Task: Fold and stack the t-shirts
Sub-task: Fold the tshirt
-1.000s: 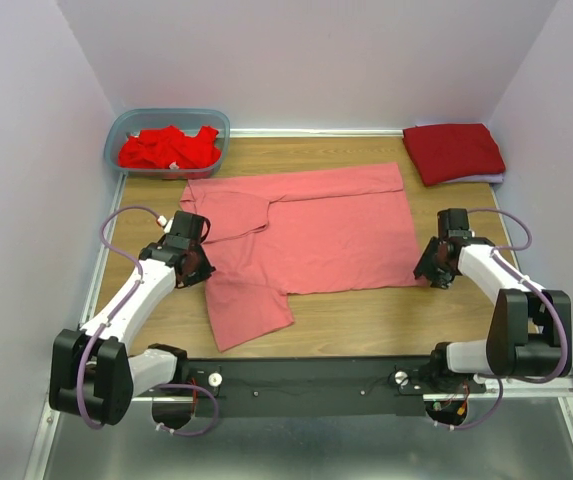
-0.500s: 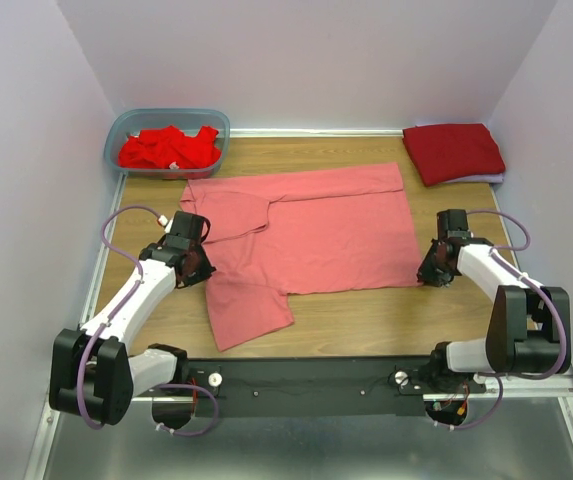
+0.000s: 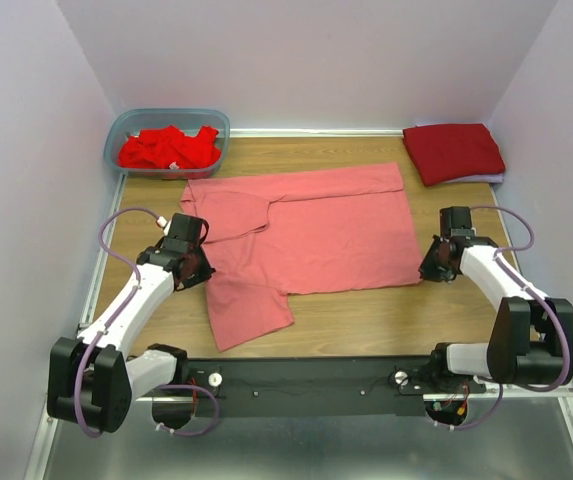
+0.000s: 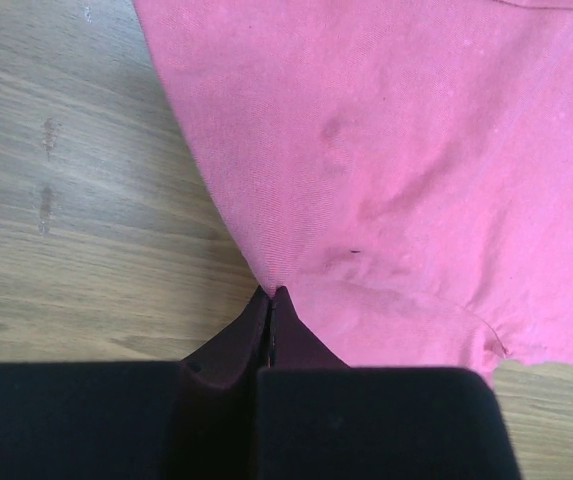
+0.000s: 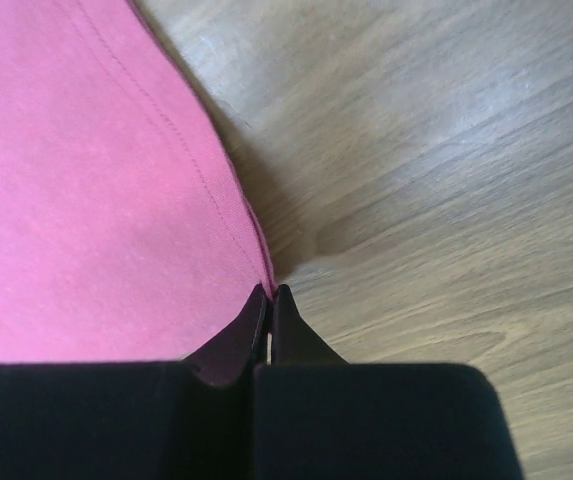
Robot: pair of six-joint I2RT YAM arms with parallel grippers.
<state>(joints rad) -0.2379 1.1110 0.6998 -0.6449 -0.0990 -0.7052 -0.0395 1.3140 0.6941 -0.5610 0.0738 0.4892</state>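
Pink tee (image 3: 311, 235) lies spread mid-table (image 3: 366, 320), left part doubled over, w/ a flap reaching toward the arm bases at front-left. You've got both claws on it.

L gripper (image 4: 271, 298): jaws fully closed, pinching the tee's left edge. In the wrist cam the cloth puckers into the tips.

R gripper (image 5: 269, 295): jaws closed too, tips nipped on the hem at the tee's front-right corner, bare wood just beside.

Both sit low at table lvl, one on each side of the tee.

Crimson tee (image 3: 453, 152) is folded in the back-right corner, well apart from the pink one. Red tees (image 3: 169, 150) are bunched in the tub (image 3: 166, 114) in the back-left corner, just beyond the pink tee's far-left edge.
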